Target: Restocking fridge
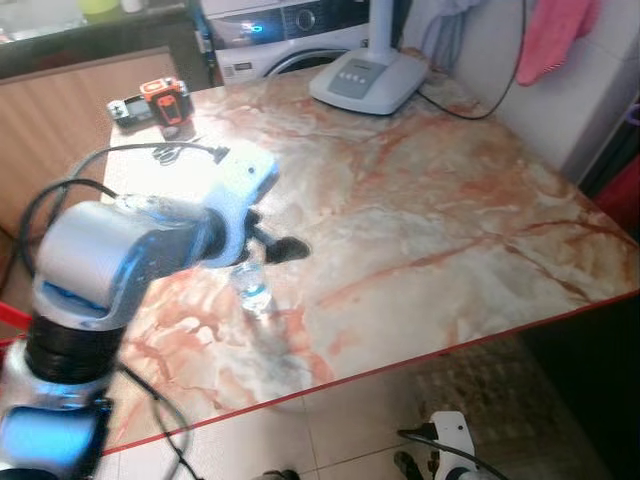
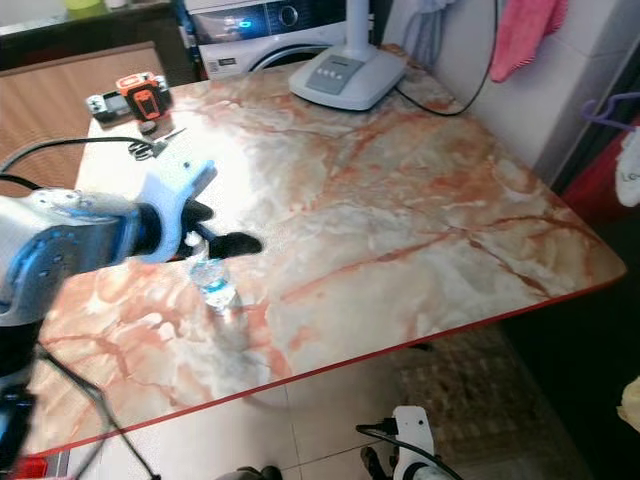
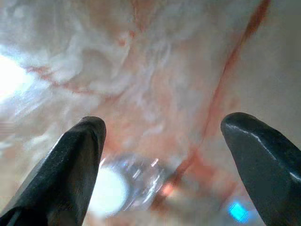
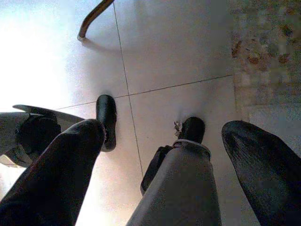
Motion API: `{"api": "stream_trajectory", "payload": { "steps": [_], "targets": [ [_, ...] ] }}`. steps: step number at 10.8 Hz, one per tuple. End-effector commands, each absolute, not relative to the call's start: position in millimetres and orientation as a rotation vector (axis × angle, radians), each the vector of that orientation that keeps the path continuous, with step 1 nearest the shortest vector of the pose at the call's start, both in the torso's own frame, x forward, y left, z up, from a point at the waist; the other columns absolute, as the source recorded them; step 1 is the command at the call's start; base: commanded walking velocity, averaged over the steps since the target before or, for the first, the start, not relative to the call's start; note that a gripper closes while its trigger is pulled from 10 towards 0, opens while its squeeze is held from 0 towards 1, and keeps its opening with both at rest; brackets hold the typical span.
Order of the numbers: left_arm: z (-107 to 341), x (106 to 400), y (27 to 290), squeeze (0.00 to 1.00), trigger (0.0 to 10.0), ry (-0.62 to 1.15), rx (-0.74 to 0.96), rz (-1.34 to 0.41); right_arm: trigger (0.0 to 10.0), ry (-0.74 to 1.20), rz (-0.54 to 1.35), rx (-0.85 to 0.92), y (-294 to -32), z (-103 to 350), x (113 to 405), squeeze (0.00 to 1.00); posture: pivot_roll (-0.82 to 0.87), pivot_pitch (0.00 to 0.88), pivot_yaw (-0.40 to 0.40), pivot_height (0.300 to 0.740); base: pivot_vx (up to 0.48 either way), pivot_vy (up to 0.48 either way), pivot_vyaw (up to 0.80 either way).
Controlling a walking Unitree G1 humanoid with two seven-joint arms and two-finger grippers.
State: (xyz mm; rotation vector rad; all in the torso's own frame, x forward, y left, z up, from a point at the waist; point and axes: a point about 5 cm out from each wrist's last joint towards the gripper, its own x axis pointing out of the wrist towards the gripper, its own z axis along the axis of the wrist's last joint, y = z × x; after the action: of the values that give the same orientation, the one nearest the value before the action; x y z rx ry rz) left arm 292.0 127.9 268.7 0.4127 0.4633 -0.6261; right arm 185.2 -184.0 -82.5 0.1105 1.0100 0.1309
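Note:
A small clear water bottle (image 1: pixel 252 287) with a blue label stands upright on the marble table (image 1: pixel 430 220), near its front left part. My left gripper (image 1: pixel 272 250) hovers just above and behind the bottle, fingers open. In the left wrist view the bottle's white cap (image 3: pixel 110 190) lies low between the two spread black fingers (image 3: pixel 75 160), with no contact visible. My right gripper (image 4: pixel 164 141) hangs open beside the table over the tiled floor, with a person's legs and black shoes (image 4: pixel 106 120) below it.
A white appliance base (image 1: pixel 368 78) with a cable stands at the table's far side. An orange-and-black tool (image 1: pixel 165 100) and scissors (image 2: pixel 155 145) lie at the far left corner. A washing machine (image 1: pixel 290 30) is behind. The table's red front edge (image 1: pixel 450 350) borders a patterned rug (image 1: pixel 480 385).

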Motion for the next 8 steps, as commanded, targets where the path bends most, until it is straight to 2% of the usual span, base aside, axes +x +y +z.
{"api": "stream_trajectory", "payload": {
  "steps": [1,2,3,4,8],
  "targets": [
    [267.8,288.8,129.8,0.0,10.0,0.461,0.459,-0.637,10.0,1.035,0.142,0.111,-181.4,-84.9,181.1,0.0,0.11,0.093,0.089,0.74,0.0,0.0,0.0],
    [265.0,288.1,133.6,0.0,10.0,0.482,0.433,-0.646,10.0,1.041,0.147,0.106,-182.1,-84.9,181.1,0.0,0.11,0.095,0.087,0.74,0.0,0.0,0.0],
    [266.4,293.9,142.2,0.0,10.0,0.473,0.471,-0.577,10.0,1.042,0.148,0.104,-182.8,-84.8,181.1,0.0,0.11,0.096,0.085,0.74,0.0,0.0,0.0],
    [268.1,297.4,146.0,0.0,10.0,0.471,0.437,-0.549,10.0,1.044,0.156,0.102,-183.1,-84.5,181.4,0.0,0.11,0.097,0.082,0.74,0.0,0.0,0.0],
    [263.4,297.0,153.4,0.0,10.0,0.49,0.431,-0.519,10.0,1.048,0.167,0.092,-184.1,-84.0,182.0,0.0,0.11,0.1,0.075,0.74,0.0,0.0,0.0]
  ]
}}
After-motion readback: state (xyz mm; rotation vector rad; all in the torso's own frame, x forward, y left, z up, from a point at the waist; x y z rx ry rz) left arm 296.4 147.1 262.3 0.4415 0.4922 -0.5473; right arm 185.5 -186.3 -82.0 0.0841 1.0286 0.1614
